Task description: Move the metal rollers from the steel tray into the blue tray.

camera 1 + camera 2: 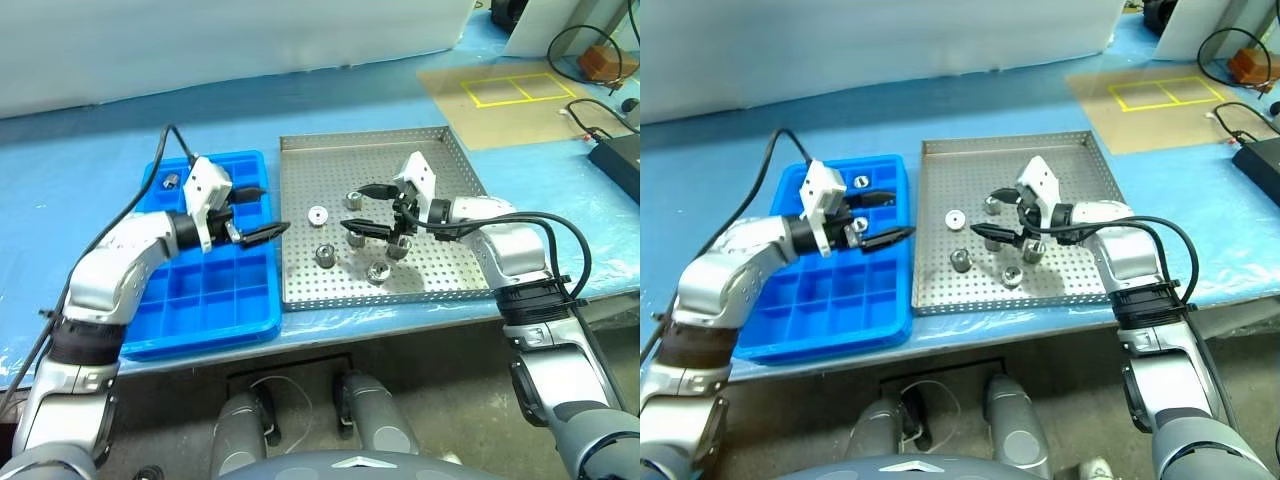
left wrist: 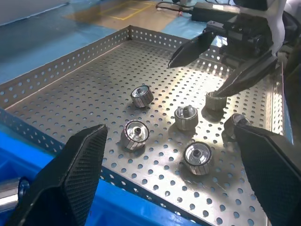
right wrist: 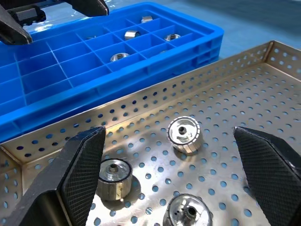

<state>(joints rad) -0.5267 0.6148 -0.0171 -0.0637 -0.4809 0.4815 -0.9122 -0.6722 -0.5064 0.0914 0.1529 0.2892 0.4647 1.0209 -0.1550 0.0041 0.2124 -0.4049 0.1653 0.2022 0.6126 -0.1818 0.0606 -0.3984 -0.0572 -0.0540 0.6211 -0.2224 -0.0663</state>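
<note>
Right gripper [image 1: 372, 213], jaws open and empty, hangs directly above the metal rollers [image 1: 352, 238] in the steel tray [image 1: 440, 170] — nearer than the left gripper [image 1: 258, 212], also open, over the blue tray [image 1: 160, 335].

**Blue-covered surface against a pale wall**

The surface [image 1: 90, 170] wears a wrinkled light-blue covering; behind it runs a pale white panel [image 1: 230, 35]; at the far right lies a brown cardboard sheet [image 1: 520, 105] marked with yellow tape rectangles [image 1: 515, 90]; black cables [image 1: 590, 45] and a black box [image 1: 620, 160] sit beside it; below the front edge, grey floor [image 1: 450, 400].
</note>
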